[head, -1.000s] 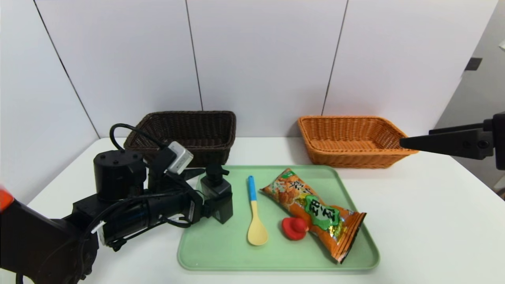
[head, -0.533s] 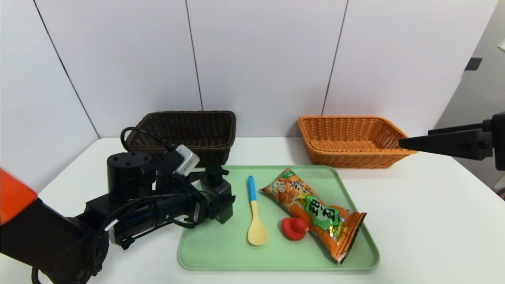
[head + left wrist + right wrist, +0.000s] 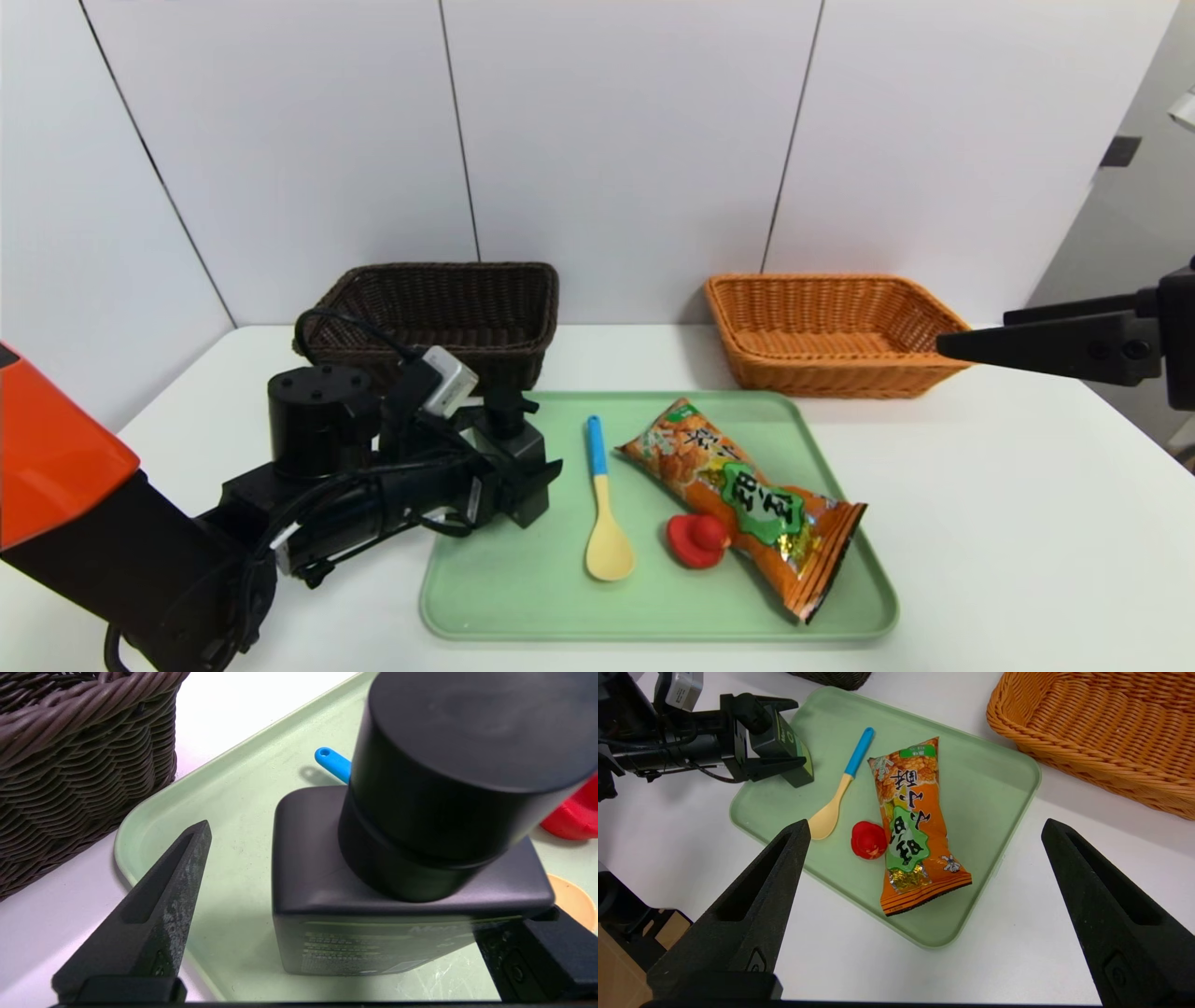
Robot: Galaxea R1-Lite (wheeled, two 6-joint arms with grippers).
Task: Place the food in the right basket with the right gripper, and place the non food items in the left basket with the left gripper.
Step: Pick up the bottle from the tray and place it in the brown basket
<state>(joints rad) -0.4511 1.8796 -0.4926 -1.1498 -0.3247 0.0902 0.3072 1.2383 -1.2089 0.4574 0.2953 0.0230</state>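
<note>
My left gripper (image 3: 336, 933) jaws wide, straddling black square pump bottle (image 3: 402, 896) for grasp; right gripper (image 3: 924, 905) wide, parked right of green tray (image 3: 999, 779).

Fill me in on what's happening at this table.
The left hand is open around a black pump bottle on the green tray, one finger on each side, not closed on it. A spoon, snack bag and red toy lie on the tray. The right hand hovers open to the right of it. Both baskets, brown and orange, look empty.
</note>
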